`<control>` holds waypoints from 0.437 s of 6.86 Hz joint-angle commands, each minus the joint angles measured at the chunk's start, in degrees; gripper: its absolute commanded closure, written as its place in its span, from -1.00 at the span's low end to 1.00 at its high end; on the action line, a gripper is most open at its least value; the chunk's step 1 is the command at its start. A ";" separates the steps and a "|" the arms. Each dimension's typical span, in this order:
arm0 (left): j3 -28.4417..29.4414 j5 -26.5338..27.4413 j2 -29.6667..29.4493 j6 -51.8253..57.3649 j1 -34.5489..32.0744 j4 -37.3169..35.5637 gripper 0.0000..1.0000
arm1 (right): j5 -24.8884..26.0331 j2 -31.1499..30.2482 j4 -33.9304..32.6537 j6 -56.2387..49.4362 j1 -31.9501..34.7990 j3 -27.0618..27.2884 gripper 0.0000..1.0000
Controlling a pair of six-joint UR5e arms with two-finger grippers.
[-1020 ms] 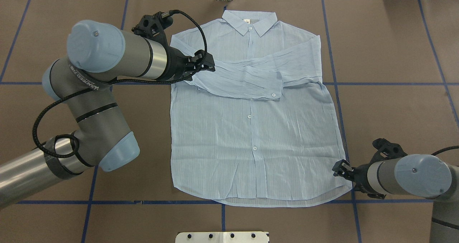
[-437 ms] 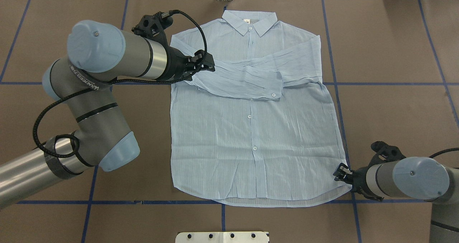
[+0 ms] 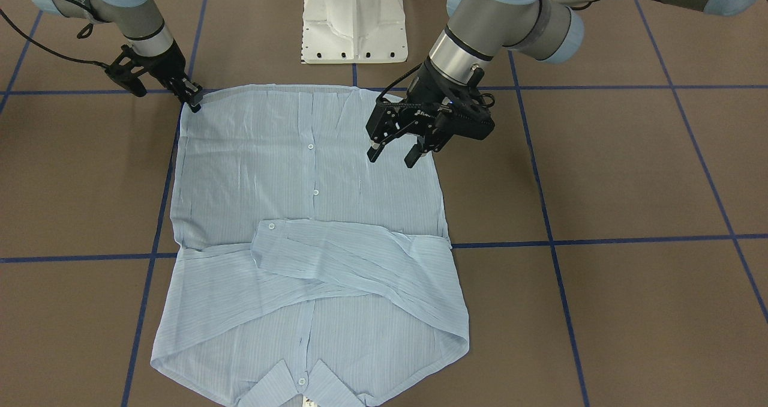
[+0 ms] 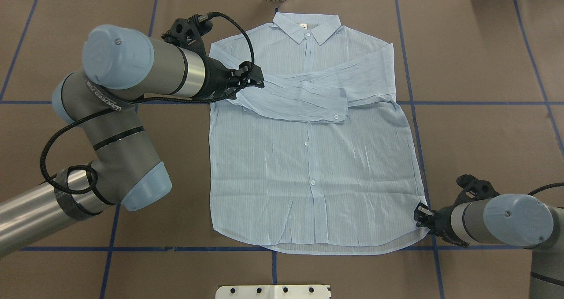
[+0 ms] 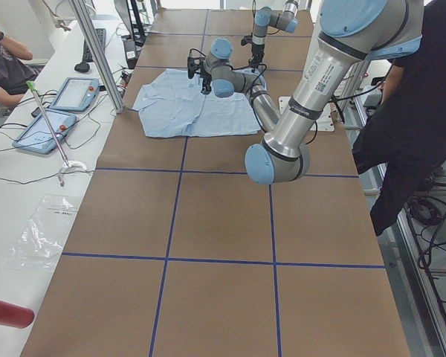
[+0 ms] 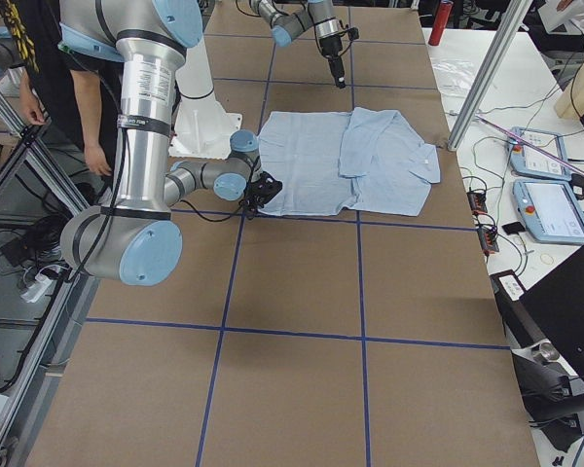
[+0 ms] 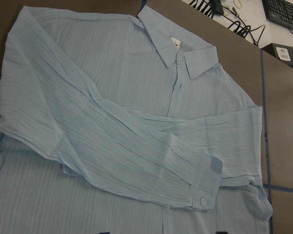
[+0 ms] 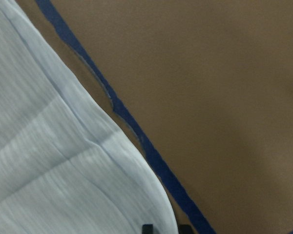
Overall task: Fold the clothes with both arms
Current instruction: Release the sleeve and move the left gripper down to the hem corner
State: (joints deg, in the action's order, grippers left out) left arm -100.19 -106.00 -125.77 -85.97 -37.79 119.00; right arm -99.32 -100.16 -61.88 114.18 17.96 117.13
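The pale-blue striped shirt (image 4: pixel 308 158) lies flat on the brown table, collar at the far edge, both sleeves folded across the chest. It also shows in the front view (image 3: pixel 300 179) and the left wrist view (image 7: pixel 112 122). My left gripper (image 3: pixel 391 158) is open and empty and hovers above the shirt's left side edge by the folded sleeve (image 4: pixel 257 79). My right gripper (image 4: pixel 418 211) is low at the shirt's right side edge just above the hem corner (image 3: pixel 194 102). In the right wrist view (image 8: pixel 166 228) its tips stand a little apart, with the shirt's edge (image 8: pixel 49 146) between them.
The white pedestal base (image 3: pixel 354 23) stands at the robot's side of the table. Blue tape lines (image 4: pixel 414 113) cross the brown table cover. Tablets (image 6: pixel 550 209) and cables lie past the far edge. A person (image 5: pixel 409 111) stands beside the robot.
My right gripper has moved down and slightly towards the hem corner, closer to the shirt's edge. My left arm and the shirt have not moved.
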 commanded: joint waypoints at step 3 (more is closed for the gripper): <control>-0.62 -0.09 2.35 -0.25 0.00 -0.09 -0.56 | -0.17 -0.04 0.01 -0.19 -0.03 1.77 1.00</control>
State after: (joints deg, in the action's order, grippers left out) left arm -100.23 -106.01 -125.11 -86.18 -37.79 118.94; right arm -99.36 -100.26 -61.87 114.00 18.03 118.07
